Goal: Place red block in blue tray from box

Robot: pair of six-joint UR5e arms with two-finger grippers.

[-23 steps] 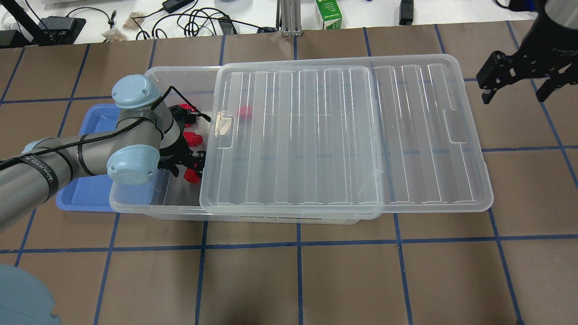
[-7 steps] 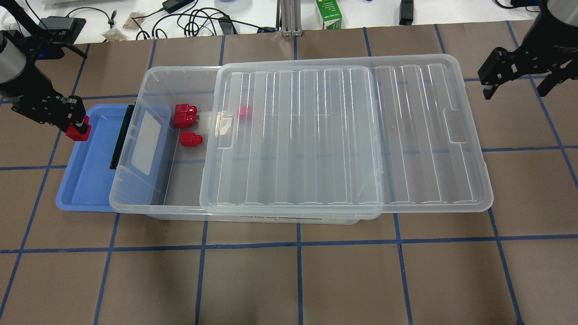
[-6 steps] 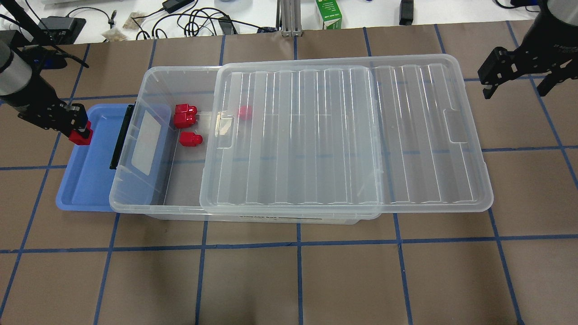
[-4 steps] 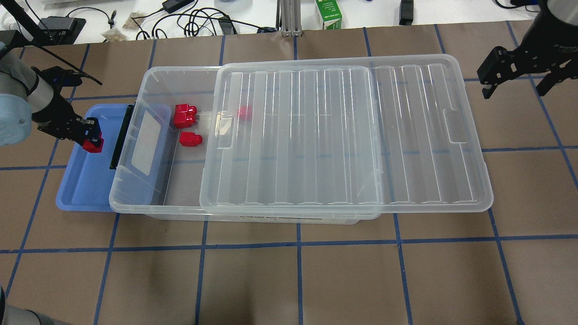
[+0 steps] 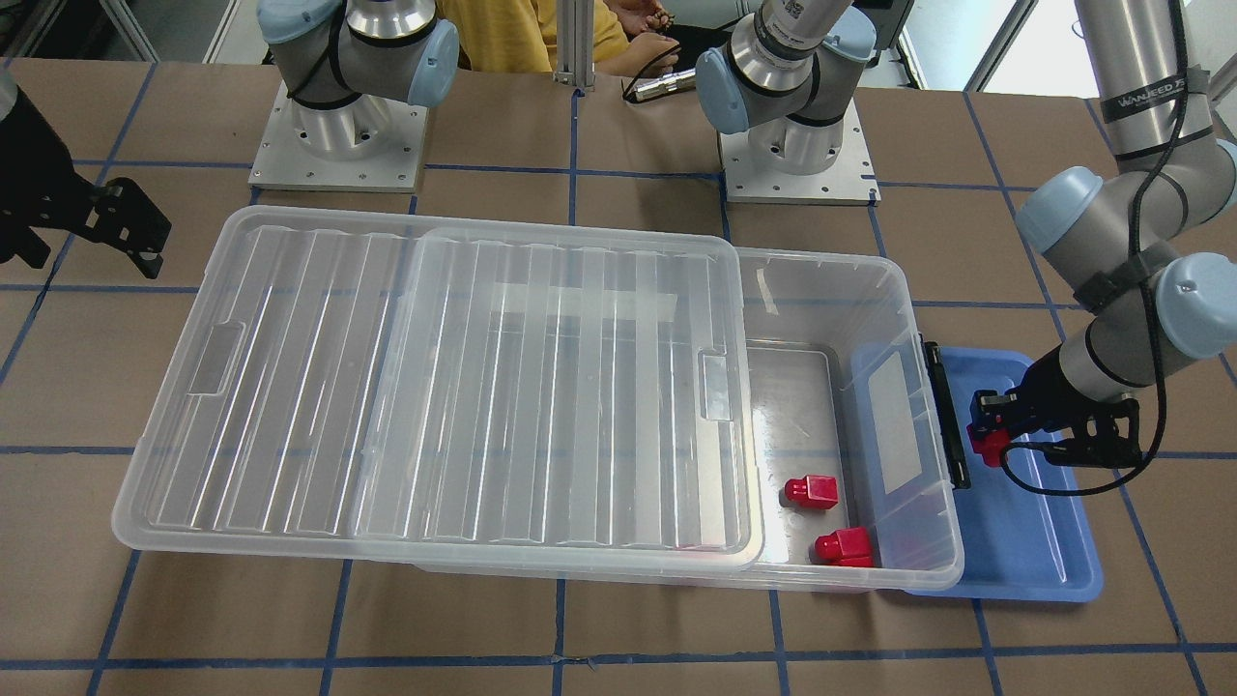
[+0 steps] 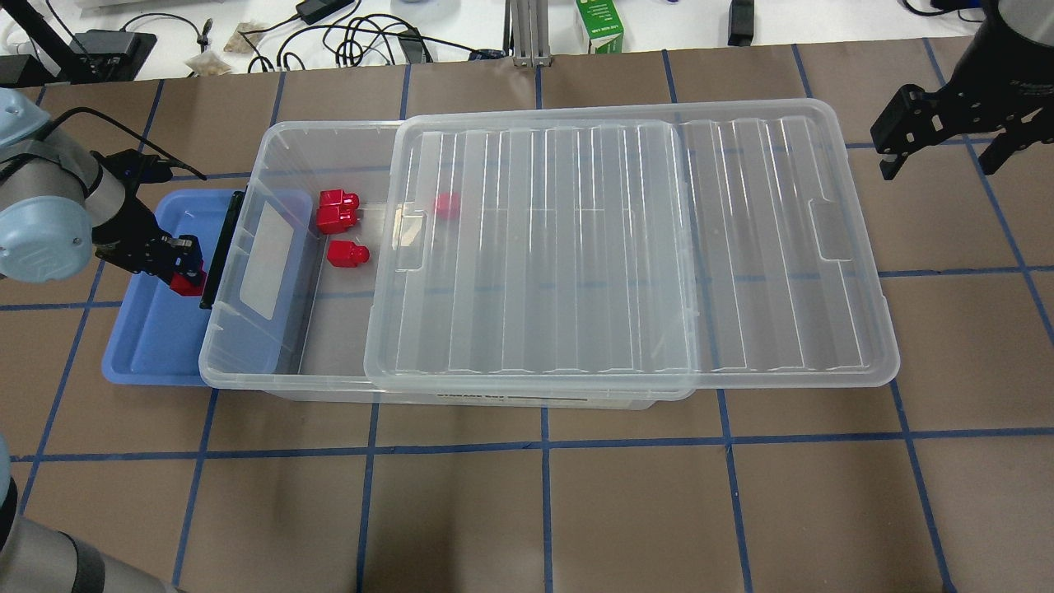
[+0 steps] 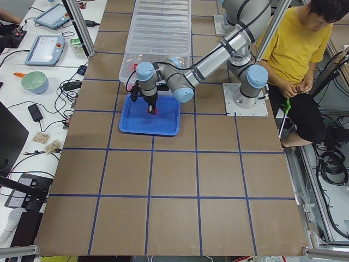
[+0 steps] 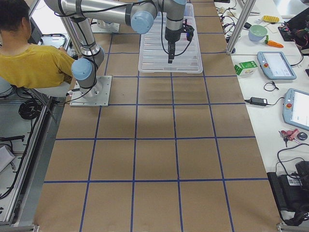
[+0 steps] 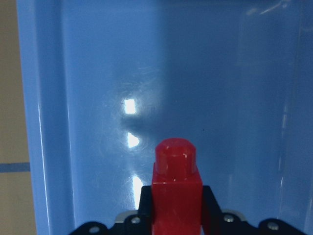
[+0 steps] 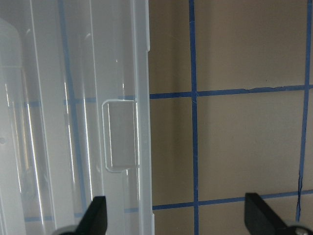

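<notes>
My left gripper (image 6: 183, 276) is shut on a red block (image 6: 189, 286), held low over the blue tray (image 6: 152, 350) beside the box's black latch (image 6: 221, 251). The left wrist view shows the block (image 9: 176, 183) stub-end forward between the jaws, above the tray floor (image 9: 98, 73). The front view shows the same grip (image 5: 986, 440) over the tray (image 5: 1039, 551). The clear box (image 6: 329, 140) has its lid (image 6: 626, 247) slid right, with the left end open. My right gripper (image 6: 939, 156) is open and empty, off the lid's right end.
Other red blocks lie in the box's open end (image 6: 338, 210) (image 6: 346, 254), and one shows faintly under the lid (image 6: 446, 206). The tray is tucked partly under the box's left end. Cables and a green carton (image 6: 599, 26) sit beyond the table's far edge.
My left gripper has carried the red block out of the box. In the last second it moved from the tray's far left corner toward the latch and down. The right gripper has stayed still.
</notes>
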